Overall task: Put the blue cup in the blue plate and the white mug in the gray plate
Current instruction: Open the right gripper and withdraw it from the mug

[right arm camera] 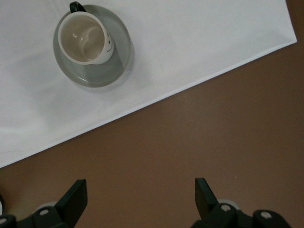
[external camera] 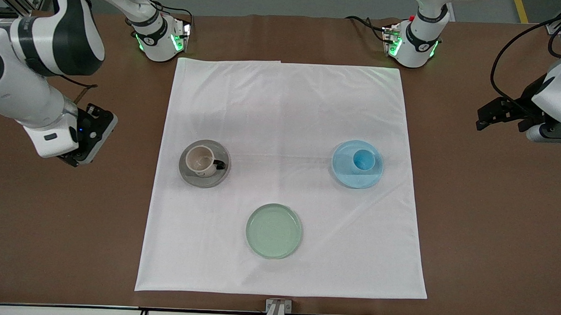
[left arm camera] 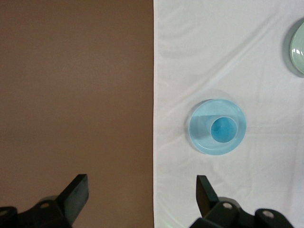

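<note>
Both placements appear to be done already. The blue cup stands upright in the blue plate, toward the left arm's end of the bench. The white mug stands upright in the gray plate, toward the right arm's end.

The relation that matters now is that each vessel is well apart from the jaws nearest to it. The left gripper hangs over the bare brown bench at the edge of the white cloth, with its jaws wide open and nothing between them. In the left wrist view the blue cup sits inside its plate, out on the cloth, clear of the open jaws. The right gripper also hangs over bare bench, its jaws spread wide and empty. The white mug and gray plate lie out on the cloth, away from it.

The mug's black handle points toward the middle of the cloth. The cup has no handle, so it has no preferred side. Each arm is the nearer one to its own pair.

The count is as follows: one blue cup, one white mug, and three plates. The plates are one blue, one gray and one pale green plate. The green plate is empty and lies nearer to the front camera than the other two. There are two arms, and I judge that the left is waiting while the right is still moving, with no step left to do.
</note>
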